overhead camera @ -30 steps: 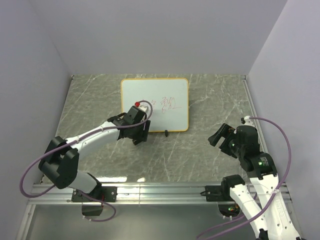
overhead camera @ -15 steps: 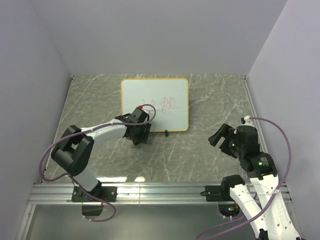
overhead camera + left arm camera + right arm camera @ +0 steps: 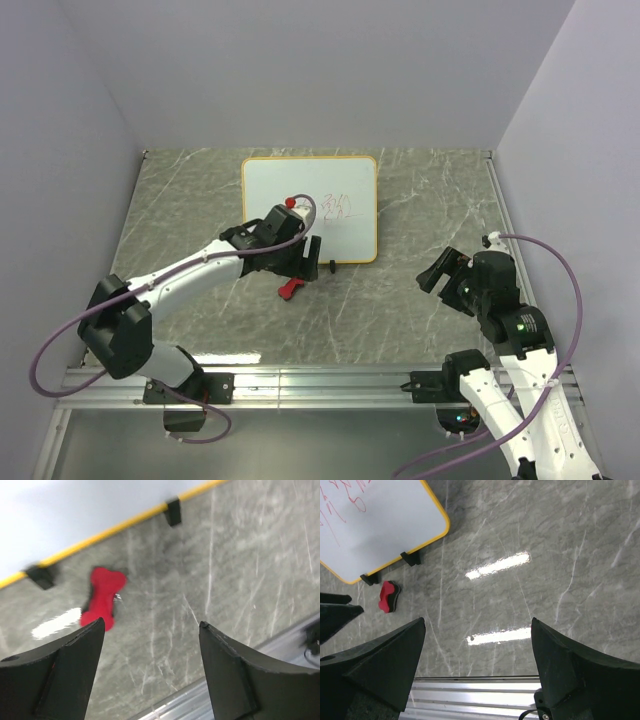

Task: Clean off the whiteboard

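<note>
The whiteboard lies flat at the back middle of the table, with red writing on its right half. It also shows in the left wrist view and the right wrist view. A red bone-shaped eraser lies loose on the table just in front of the board's near edge. My left gripper hovers over that near edge, open and empty, with the eraser beside its left finger. My right gripper is open and empty at the right.
Two black clips sit on the board's near edge. An aluminium rail runs along the table's front edge. Grey walls close in the left, back and right sides.
My left gripper has swung right and up from the spot by the board's near edge. The red eraser now shows lying on the table there. The right arm has not moved.
</note>
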Action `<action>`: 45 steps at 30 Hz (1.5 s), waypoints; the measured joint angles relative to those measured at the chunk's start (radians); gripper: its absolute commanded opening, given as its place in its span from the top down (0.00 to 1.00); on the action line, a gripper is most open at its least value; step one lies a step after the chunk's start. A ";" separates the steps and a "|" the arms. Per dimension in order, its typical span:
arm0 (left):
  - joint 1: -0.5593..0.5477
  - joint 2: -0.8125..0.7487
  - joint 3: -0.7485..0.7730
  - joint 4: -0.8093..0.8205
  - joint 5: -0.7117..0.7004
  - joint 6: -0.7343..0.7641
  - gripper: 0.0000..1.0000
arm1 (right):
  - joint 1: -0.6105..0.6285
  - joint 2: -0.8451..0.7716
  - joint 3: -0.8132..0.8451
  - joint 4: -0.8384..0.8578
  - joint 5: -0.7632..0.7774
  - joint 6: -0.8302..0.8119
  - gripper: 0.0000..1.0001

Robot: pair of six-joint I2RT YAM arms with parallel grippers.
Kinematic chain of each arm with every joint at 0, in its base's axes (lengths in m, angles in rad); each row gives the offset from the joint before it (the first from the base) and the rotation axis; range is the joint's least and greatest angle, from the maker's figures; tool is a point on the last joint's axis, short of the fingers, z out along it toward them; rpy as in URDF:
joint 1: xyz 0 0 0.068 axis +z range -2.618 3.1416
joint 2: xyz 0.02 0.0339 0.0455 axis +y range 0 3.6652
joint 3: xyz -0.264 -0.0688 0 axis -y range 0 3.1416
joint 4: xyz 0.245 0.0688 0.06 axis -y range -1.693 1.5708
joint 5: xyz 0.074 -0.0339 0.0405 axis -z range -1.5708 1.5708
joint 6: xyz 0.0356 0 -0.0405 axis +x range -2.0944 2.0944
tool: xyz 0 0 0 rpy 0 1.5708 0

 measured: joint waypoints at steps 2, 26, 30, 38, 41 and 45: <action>0.006 -0.011 0.009 -0.007 -0.034 0.010 0.18 | 0.000 0.000 0.000 0.000 0.000 0.000 0.08; 0.041 0.191 -0.066 0.076 -0.130 0.095 0.18 | 0.000 -0.048 0.000 -0.001 -0.006 -0.003 0.07; 0.041 0.201 -0.092 0.094 -0.127 0.094 0.24 | 0.000 -0.047 0.000 -0.001 0.000 -0.003 0.07; 0.042 0.208 -0.101 0.133 -0.114 0.095 0.48 | 0.000 -0.033 0.000 -0.001 0.008 -0.003 0.07; 0.042 0.216 -0.098 0.140 -0.114 0.098 0.66 | 0.000 -0.026 0.000 -0.001 0.009 -0.003 0.07; 0.041 0.227 -0.086 0.138 -0.112 0.097 1.00 | 0.000 -0.016 0.000 0.000 0.014 0.002 0.07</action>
